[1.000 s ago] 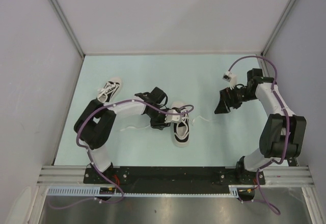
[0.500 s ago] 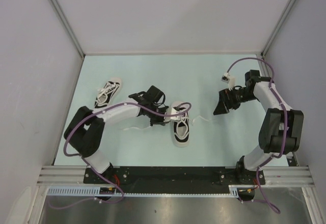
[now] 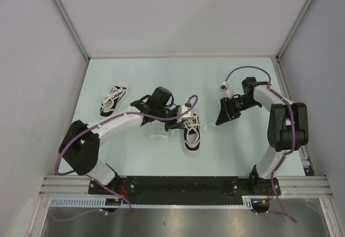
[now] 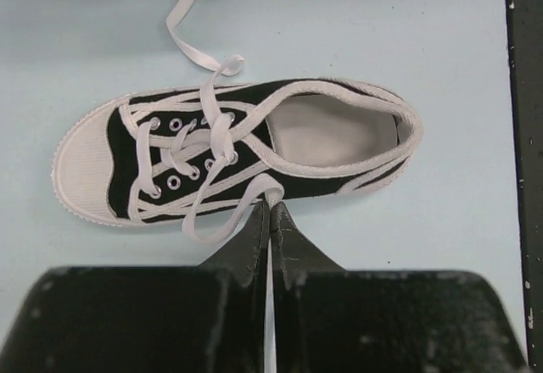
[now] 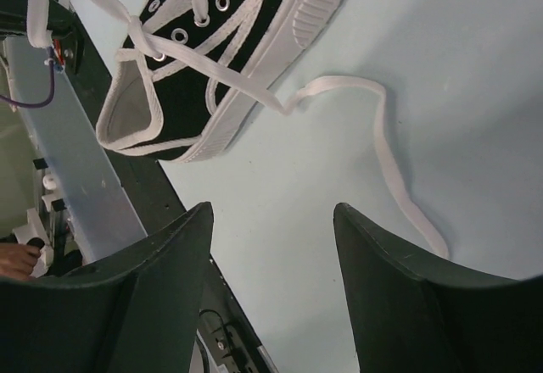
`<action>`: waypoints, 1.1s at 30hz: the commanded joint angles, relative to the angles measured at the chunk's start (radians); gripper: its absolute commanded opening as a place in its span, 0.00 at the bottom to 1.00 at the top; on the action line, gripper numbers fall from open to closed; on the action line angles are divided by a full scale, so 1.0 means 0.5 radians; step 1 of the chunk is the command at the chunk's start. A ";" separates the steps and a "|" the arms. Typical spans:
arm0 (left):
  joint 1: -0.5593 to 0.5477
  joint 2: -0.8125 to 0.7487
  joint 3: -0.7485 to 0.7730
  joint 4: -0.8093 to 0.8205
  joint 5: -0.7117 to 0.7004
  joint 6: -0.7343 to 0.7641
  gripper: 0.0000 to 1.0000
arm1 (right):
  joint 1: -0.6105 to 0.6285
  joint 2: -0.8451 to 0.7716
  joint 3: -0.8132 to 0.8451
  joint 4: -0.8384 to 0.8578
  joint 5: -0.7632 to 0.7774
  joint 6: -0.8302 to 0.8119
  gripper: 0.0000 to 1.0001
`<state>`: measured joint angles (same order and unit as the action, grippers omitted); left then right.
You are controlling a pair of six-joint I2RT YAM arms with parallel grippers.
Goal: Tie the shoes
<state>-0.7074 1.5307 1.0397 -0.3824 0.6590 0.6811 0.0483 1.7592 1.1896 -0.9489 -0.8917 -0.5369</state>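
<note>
One of the shoes [image 3: 191, 133], black canvas with a white toe cap, lies mid-table, toe toward the back. In the left wrist view this shoe [image 4: 246, 148] lies on its sole with its laces loosely crossed. My left gripper [image 4: 271, 208] is shut on a white lace [image 4: 273, 188] at the shoe's side; the lace runs down between the fingers. From above, the left gripper [image 3: 175, 123] sits just left of that shoe. The other shoe [image 3: 114, 98] lies at the far left, untouched. My right gripper [image 5: 271, 220] is open above bare table, near a loose lace [image 5: 383, 144]; from above the right gripper [image 3: 220, 122] hovers right of the shoe.
Grey walls with metal posts [image 3: 64, 21] enclose the pale green table [image 3: 178, 78]. A black base rail [image 3: 178, 184] runs along the near edge, and this base rail [image 4: 522, 136] also shows in the left wrist view. Purple cables [image 3: 245, 70] loop off both arms.
The left arm reached right toward the middle shoe and its gripper shut on the lace. The right arm swung left toward the same shoe, its jaws narrowing somewhat.
</note>
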 commanded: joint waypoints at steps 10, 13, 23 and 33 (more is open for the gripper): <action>-0.015 -0.230 -0.349 -0.103 -0.143 0.285 0.20 | 0.048 -0.039 0.038 -0.059 -0.054 -0.037 0.68; -0.015 -0.165 -0.288 -0.192 -0.219 0.356 0.39 | 0.048 -0.045 0.038 -0.069 -0.030 -0.049 0.68; 0.013 -0.199 -0.281 0.003 -0.174 0.218 0.51 | 0.005 -0.055 0.038 -0.112 0.004 -0.086 0.69; -0.104 -0.435 -0.404 -0.051 -0.216 0.484 0.56 | -0.032 -0.021 0.038 -0.148 -0.033 -0.113 0.69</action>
<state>-0.7399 1.4147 0.8612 -0.4103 0.5476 0.8158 0.0322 1.7634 1.1896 -0.9977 -0.8879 -0.5697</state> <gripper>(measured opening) 0.545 0.687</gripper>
